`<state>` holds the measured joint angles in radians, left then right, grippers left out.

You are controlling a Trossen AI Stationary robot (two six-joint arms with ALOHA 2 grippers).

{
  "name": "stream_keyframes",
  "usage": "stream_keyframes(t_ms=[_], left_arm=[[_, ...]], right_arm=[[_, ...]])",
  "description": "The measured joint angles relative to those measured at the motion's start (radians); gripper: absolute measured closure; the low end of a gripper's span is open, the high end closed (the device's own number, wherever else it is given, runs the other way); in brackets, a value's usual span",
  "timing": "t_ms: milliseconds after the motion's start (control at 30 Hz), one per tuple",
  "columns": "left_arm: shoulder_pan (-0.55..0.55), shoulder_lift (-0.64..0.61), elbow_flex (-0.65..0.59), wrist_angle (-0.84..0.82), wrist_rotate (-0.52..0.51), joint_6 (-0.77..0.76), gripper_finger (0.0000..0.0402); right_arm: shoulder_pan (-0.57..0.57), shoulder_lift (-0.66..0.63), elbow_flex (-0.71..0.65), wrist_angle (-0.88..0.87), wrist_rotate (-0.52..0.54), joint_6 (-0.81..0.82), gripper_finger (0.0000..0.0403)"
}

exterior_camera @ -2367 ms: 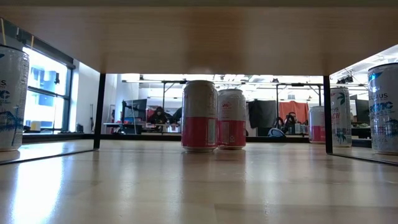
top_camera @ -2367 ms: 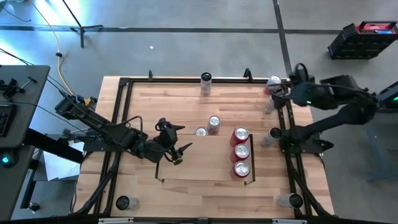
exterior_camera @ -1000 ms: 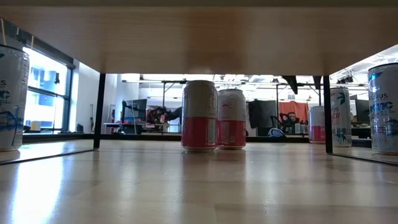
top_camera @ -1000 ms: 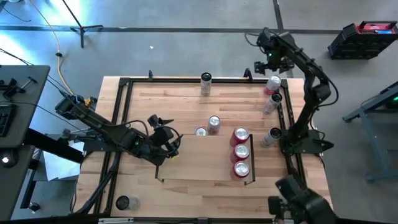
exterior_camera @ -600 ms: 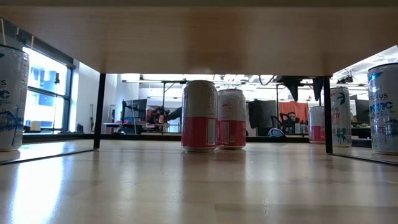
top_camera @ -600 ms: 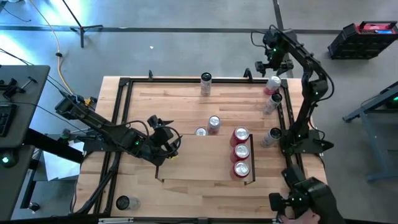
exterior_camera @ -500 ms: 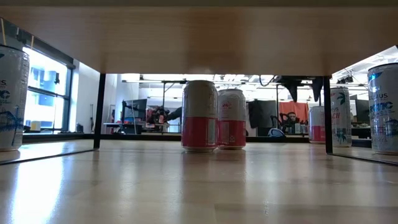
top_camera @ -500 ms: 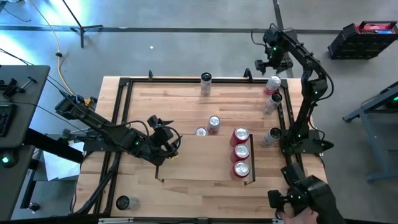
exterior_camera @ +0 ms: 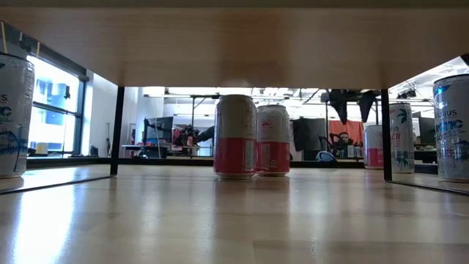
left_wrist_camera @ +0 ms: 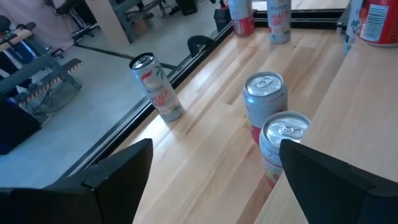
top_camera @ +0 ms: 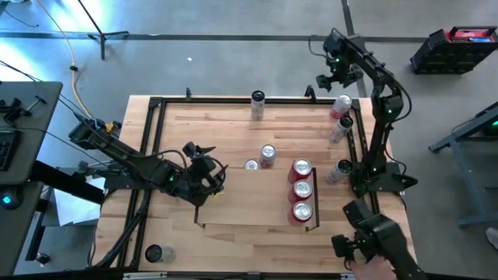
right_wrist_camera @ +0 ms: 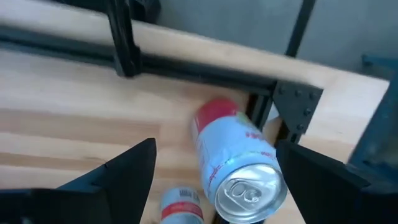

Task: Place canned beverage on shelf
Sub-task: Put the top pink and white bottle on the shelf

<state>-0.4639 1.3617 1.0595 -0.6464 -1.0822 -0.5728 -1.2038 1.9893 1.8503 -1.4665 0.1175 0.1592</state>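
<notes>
My right gripper hangs spread and empty above the pink-based can at the table's far right corner. A crooked descent could topple it. Left gripper, fingers apart, waits beside the shelf.

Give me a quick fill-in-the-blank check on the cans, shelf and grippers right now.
1. The shelf holds ___ red-topped cans in a row.
2. The right gripper hangs by the table's far ___ corner.
3. The left gripper has its fingers ___.
4. The right gripper holds ___.

Missing: three; right; open; nothing
</notes>
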Motion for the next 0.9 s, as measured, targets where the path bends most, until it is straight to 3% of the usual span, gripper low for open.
stream_keyframes(t_ms=[300, 400, 633, 900], left_arm=[[0.0, 0.0, 0.0, -0.001, 0.008, 0.008, 0.006], [0.0, 0.0, 0.0, -0.001, 0.019, 0.008, 0.006], [-0.001, 0.0, 0.0, -0.003, 0.033, 0.001, 0.006], [-0.001, 0.0, 0.0, -0.004, 0.092, 0.0, 0.006]], right_arm=[[0.033, 0.034, 0.0, -0.086, 0.095, 0.123, 0.0087], [0.031, 0.034, 0.0, -0.108, 0.079, 0.138, 0.0087], [0.052, 0.034, 0.0, -0.105, -0.071, 0.126, 0.0087], [0.051, 0.034, 0.0, -0.105, -0.055, 0.22, 0.0087]])
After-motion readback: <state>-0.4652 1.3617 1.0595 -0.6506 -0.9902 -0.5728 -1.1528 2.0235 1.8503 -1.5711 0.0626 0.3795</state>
